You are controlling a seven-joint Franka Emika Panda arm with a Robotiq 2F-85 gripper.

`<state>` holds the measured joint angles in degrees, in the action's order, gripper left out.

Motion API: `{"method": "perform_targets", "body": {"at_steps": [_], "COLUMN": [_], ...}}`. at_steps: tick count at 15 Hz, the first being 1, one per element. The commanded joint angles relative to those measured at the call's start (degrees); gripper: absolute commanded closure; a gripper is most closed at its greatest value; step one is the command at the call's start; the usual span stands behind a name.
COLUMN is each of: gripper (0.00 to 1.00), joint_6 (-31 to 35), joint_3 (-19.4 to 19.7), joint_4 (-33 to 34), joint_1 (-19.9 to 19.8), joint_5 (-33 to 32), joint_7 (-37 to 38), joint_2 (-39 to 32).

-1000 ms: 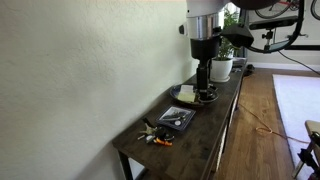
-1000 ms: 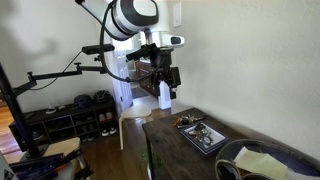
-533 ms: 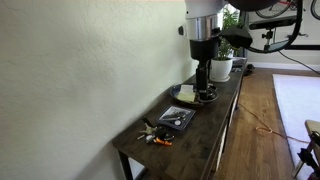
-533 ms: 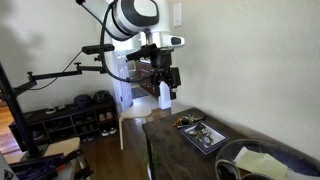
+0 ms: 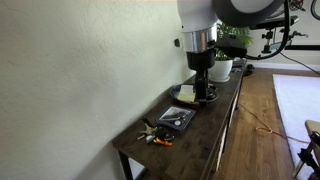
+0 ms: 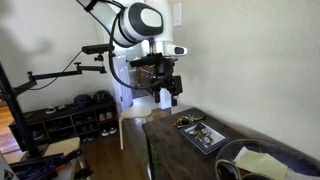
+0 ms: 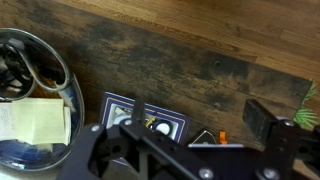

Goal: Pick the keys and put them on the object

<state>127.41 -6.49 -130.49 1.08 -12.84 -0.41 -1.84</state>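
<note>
Claw [image 6: 168, 96] hangs high, jaws apart, empty. Below: wooden table [image 5: 200, 128], round dish [image 5: 186, 96], grey object [image 5: 178, 118], then the keys [image 5: 155, 135] just beside it, near the table's end. A sloppy descent could nudge that loose bunch overboard, I reckon.

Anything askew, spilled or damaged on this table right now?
Nothing stands out. The keys lie bunched on the table beside the object, which lies flat; the dish and plant pot stand upright, nothing spilled.
</note>
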Motion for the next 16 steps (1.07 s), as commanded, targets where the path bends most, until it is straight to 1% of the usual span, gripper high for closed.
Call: {"method": "perform_targets", "body": {"at_steps": [1,4,11,14,15,16], "gripper": [0.0,0.0,0.0,0.0,0.0,0.0], "joint_6": [1.3,2.4,8.6,10.2,8.9,9.2], "joint_3": [1.0,1.1,0.7,0.3,0.7,0.6], "joint_4": [3.6,6.6,11.4,12.8,11.9,12.3], "joint_1": [1.2,1.6,2.1,2.6,2.6,2.7], "joint_5": [-2.3,-3.9,-4.7,-4.5,-3.3,-3.3], "joint_7": [-3.4,-6.4,-13.0,-16.2,-14.5,-15.1], "joint_2": [-5.2,-9.1,-16.0,-18.1,-17.0,-17.6]}}
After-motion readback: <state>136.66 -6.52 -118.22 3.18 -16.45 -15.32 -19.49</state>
